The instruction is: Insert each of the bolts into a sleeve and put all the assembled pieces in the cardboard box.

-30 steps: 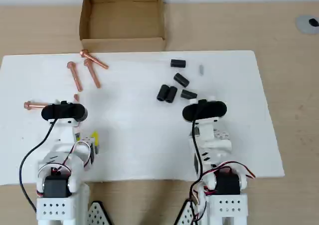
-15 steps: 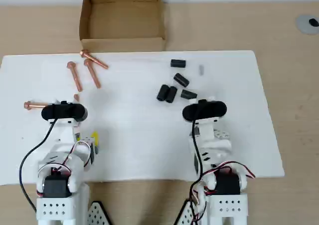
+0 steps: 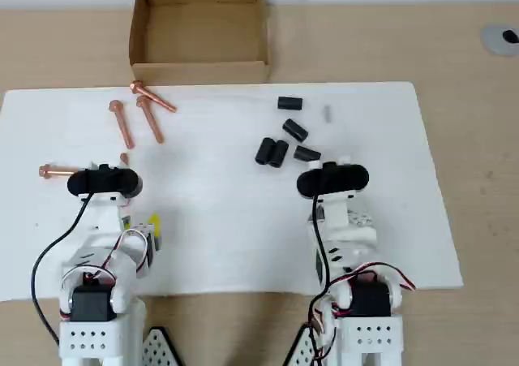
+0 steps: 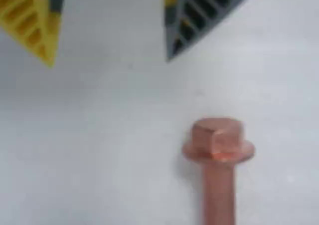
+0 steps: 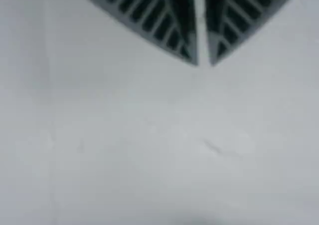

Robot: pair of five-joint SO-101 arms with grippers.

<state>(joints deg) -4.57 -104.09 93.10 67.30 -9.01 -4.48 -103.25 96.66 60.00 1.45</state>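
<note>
- On the white sheet [image 3: 211,220], left arm [image 3: 101,220]: jaws wide apart and empty. One bolt [image 4: 218,155] lay flat just ahead of the tips, head toward them.
- At right arm [image 3: 340,220], jaws were closed to a sliver, nothing between.
- Three loose bolts [image 3: 150,118] lay near the cardboard box [image 3: 199,29]; a fourth [image 3: 57,171] ran under the left arm's camera.
- Five sleeves [image 3: 280,152] were scattered just beyond the right arm.
- The box sat open on the bench [image 3: 470,98], past the sheet's far edge.
- A grey disc [image 3: 499,40] lay at the bench's far right.
</note>
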